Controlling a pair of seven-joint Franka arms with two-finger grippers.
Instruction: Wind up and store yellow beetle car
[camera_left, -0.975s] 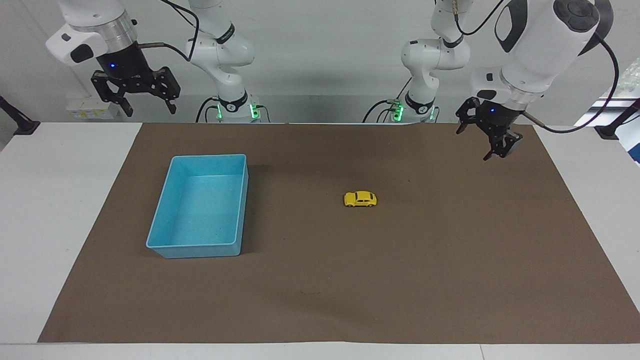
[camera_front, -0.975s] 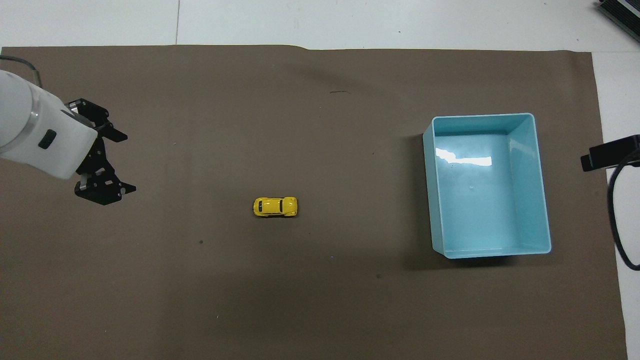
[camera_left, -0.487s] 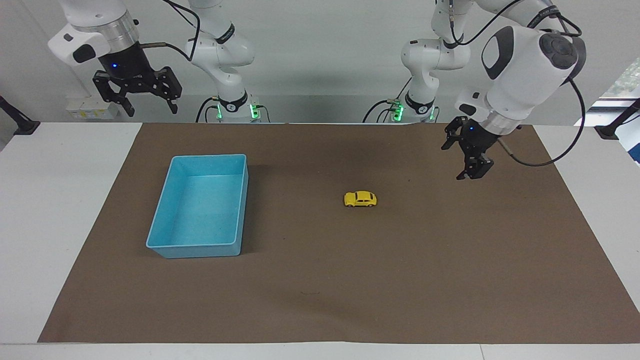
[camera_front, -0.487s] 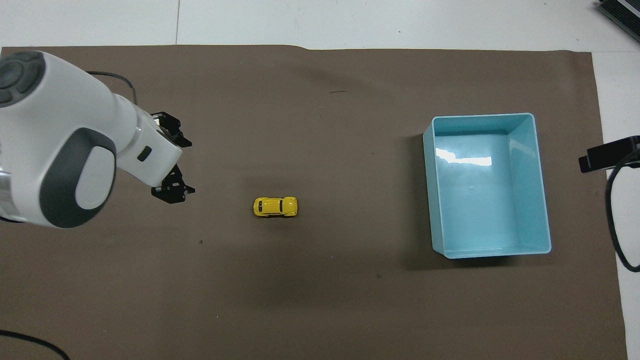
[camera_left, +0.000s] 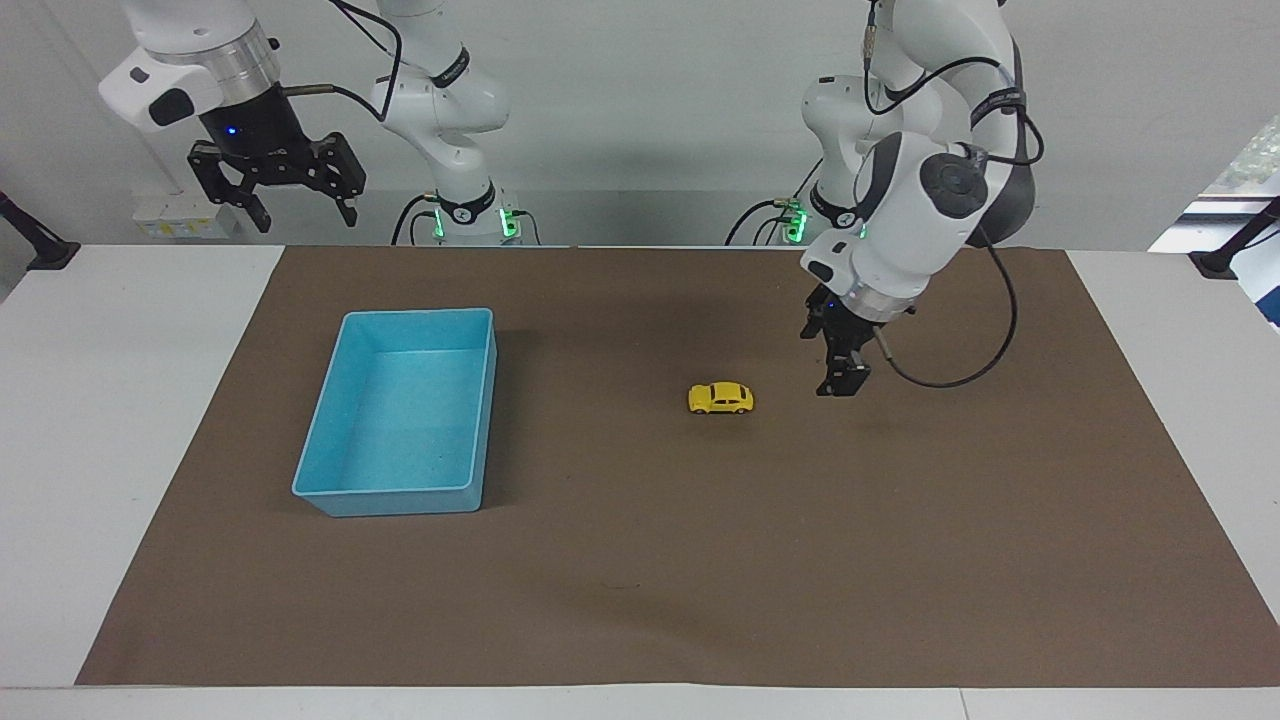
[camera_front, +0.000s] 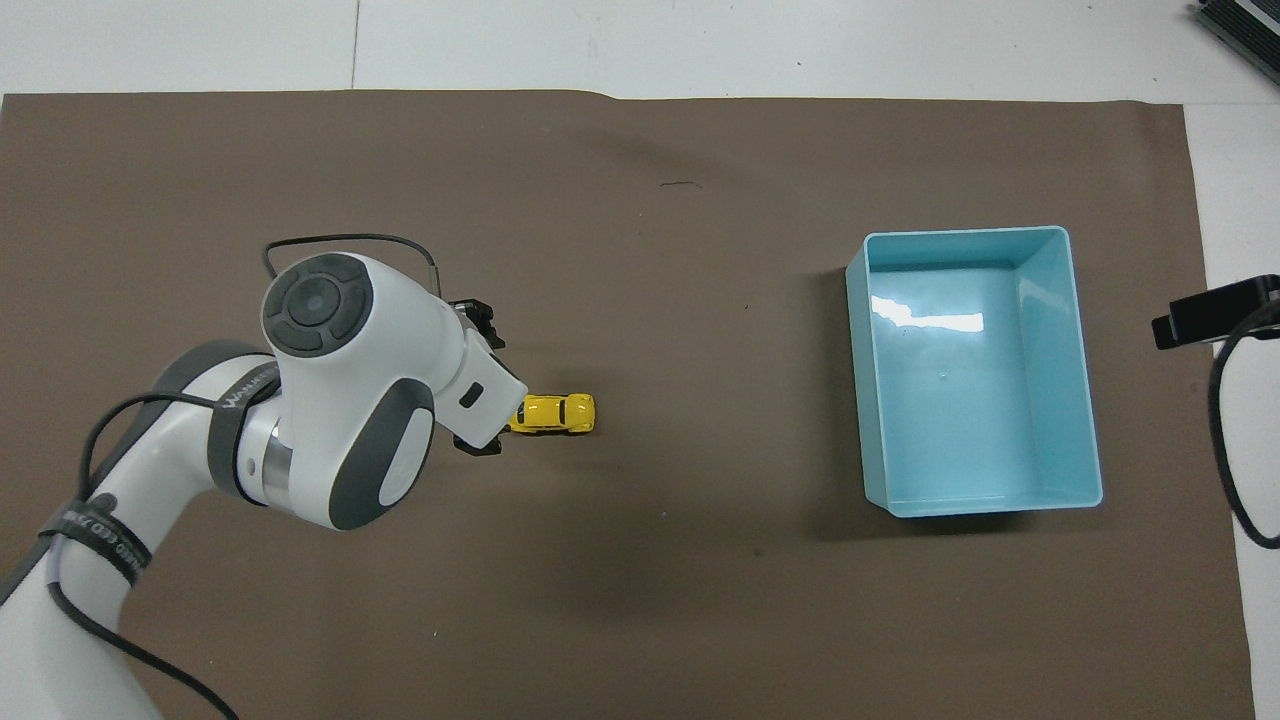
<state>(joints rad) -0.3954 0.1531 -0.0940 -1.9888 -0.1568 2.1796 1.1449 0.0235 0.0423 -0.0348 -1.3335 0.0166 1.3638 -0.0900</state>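
The yellow beetle car (camera_left: 720, 398) stands on its wheels near the middle of the brown mat; it also shows in the overhead view (camera_front: 552, 412). My left gripper (camera_left: 840, 388) is open and empty. It hangs low over the mat just beside the car, toward the left arm's end of the table, apart from the car. In the overhead view the left arm's wrist covers most of it. The light blue bin (camera_left: 395, 500) is empty and stands toward the right arm's end (camera_front: 975, 400). My right gripper (camera_left: 302, 218) waits open, high over the right arm's end of the table.
A brown mat (camera_left: 640, 560) covers most of the white table (camera_left: 100, 400). A cable loop (camera_left: 950, 380) hangs from the left wrist just above the mat.
The left arm has swung in from its end of the table and come down beside the car. The car, the bin and the right gripper have stayed where they were.
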